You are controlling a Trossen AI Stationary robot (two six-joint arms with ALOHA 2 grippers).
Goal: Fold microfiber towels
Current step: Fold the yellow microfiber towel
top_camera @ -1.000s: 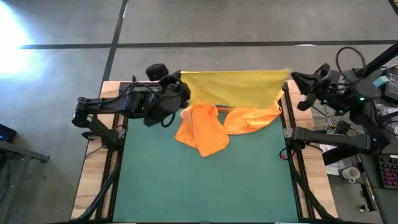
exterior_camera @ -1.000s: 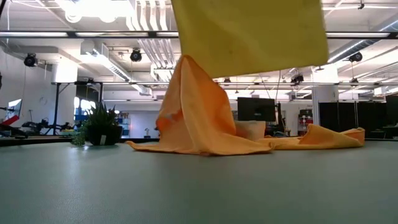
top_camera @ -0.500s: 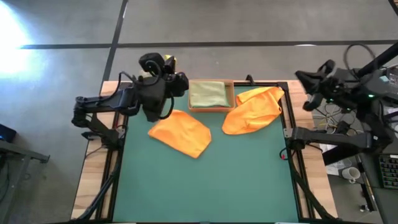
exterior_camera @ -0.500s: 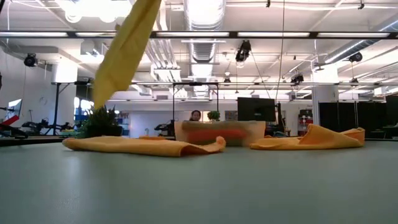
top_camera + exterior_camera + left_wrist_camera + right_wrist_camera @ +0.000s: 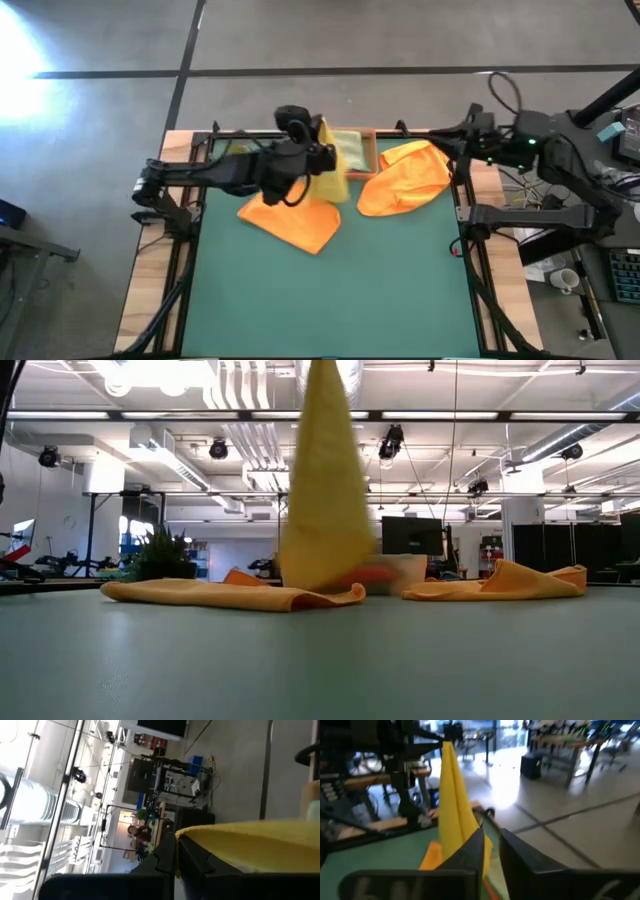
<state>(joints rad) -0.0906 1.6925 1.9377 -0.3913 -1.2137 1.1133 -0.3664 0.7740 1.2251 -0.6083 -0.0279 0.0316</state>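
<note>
Overhead, a soft yellow microfiber towel point(image 5: 333, 168) is seen hanging from the left pincer point(image 5: 322, 158), pressed together on one corner, above the far middle of the green-matted worktop point(image 5: 380, 290), just by a shallow tan cardboard tray point(image 5: 368, 152) at the far edge. An orange microfiber towel point(image 5: 292, 216) is laid flat beneath and beside the left arm; a second, crumpled orange towel point(image 5: 405, 178) is heaped near the right far corner. In the low view the yellow cloth point(image 5: 322, 480) is seen dangling as a narrow drape. The right pincer point(image 5: 455, 150) is held just inside the right far corner, fingers slightly spread with a narrow gap, nothing gripped. Judged step: the yellow towel is to be spread for folding. It would best be lowered onto bare mat clear of both orange cloths, with the free corner caught by the right pincer so no bunching occurs. Against the picture a second earlier, the yellow towel was stretched wide between both pincers and the near orange towel was rumpled; now one corner is released, and that orange towel lies flat.
</note>
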